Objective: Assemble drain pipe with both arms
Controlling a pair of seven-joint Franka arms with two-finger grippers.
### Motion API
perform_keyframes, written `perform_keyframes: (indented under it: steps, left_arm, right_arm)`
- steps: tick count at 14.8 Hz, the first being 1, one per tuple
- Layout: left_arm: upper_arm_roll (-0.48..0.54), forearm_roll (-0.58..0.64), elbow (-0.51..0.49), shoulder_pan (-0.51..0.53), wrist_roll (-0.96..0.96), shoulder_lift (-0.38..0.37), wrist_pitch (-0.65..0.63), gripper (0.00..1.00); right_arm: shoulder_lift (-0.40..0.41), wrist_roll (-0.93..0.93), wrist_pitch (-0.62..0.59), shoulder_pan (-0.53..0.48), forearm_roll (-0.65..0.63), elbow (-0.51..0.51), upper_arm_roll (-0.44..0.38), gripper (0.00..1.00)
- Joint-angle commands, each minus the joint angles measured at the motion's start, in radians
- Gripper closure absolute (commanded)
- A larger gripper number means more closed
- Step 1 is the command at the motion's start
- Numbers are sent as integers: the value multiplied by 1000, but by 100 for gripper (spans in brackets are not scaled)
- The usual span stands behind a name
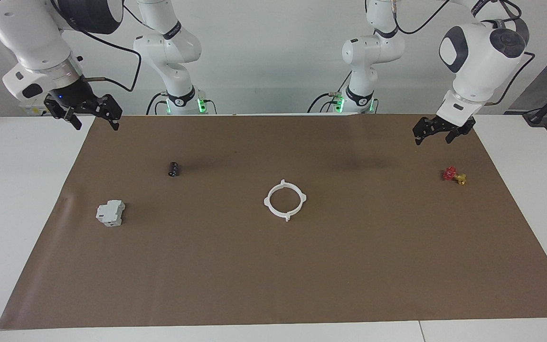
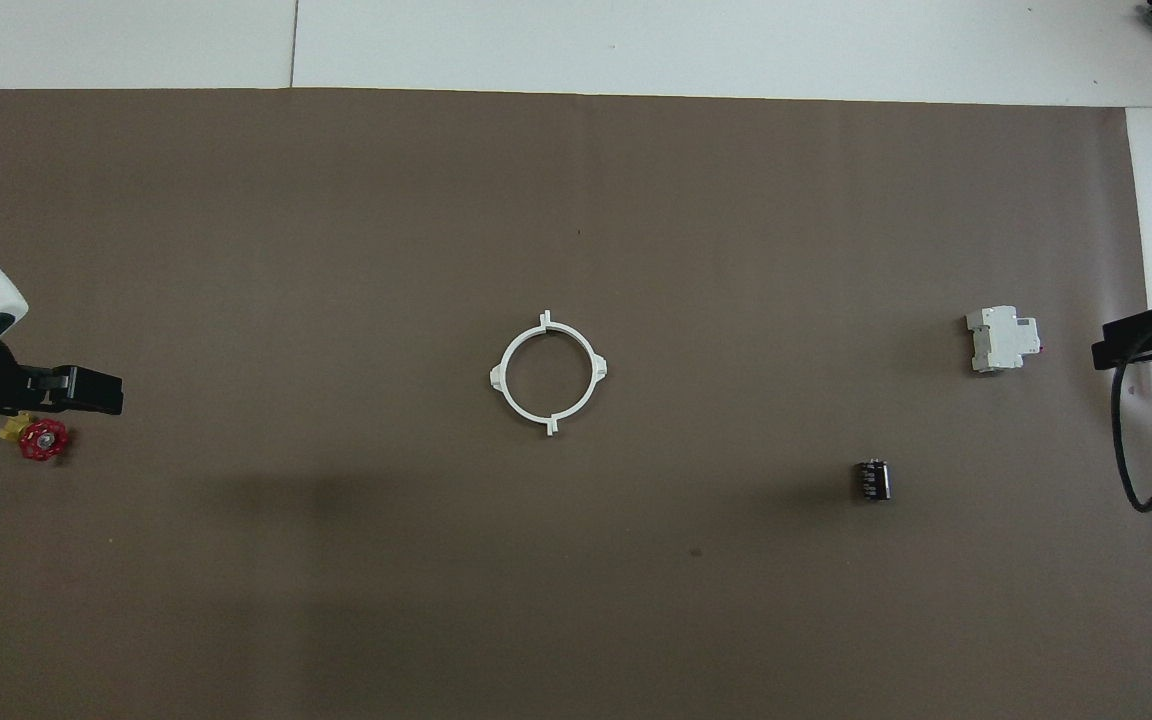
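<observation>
The drain pipe [image 1: 287, 216] lies on the brown mat [image 1: 273, 275] in the middle of the table. Its two white half-ring arcs sit joined as one closed ring with four small tabs, and it also shows in the overhead view [image 2: 548, 420]. My left gripper [image 1: 435, 137] hangs open and empty above the mat's edge at the left arm's end, over the mat beside a red-and-yellow piece [image 1: 454, 175]. My right gripper [image 1: 97, 124] hangs open and empty above the mat's edge at the right arm's end. Both grippers are well apart from the ring. They also show at the edges of the overhead view, the left gripper [image 2: 106, 392] and the right gripper [image 2: 1111, 352].
A grey-white boxy block [image 1: 110, 213] [image 2: 1003, 340] lies toward the right arm's end. A small black cylinder [image 1: 174, 168] [image 2: 873, 480] lies nearer to the robots than the block. The red-and-yellow piece [image 2: 41, 438] is at the left arm's end.
</observation>
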Motion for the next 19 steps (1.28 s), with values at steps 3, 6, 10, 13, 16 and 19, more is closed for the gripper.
perform_keyframes:
  steps: [3, 6, 10, 13, 16, 19]
  left_arm:
    - [-12, -27, -22, 12, 11, -15, 33, 0]
    - [-12, -27, -35, 12, 15, -17, 66, 0]
    - [-20, -27, -11, -25, 5, -6, 100, 0]
    - [-26, -27, 33, -28, 5, -14, 21, 0]
    - [-26, -27, 96, -27, 6, -21, -111, 0]
    - [-25, -25, 222, -24, 5, -26, -235, 0]
  right_arm:
    - [-18, -15, 7, 6, 1, -17, -10, 0]
    - [-18, -15, 7, 6, 1, -17, -10, 0]
    - [-18, -15, 7, 6, 1, -17, -10, 0]
    - [-18, -15, 5, 6, 1, -17, -10, 0]
    - [-18, -15, 7, 6, 1, -17, -10, 0]
    - [-18, -15, 5, 6, 1, -17, -10, 0]
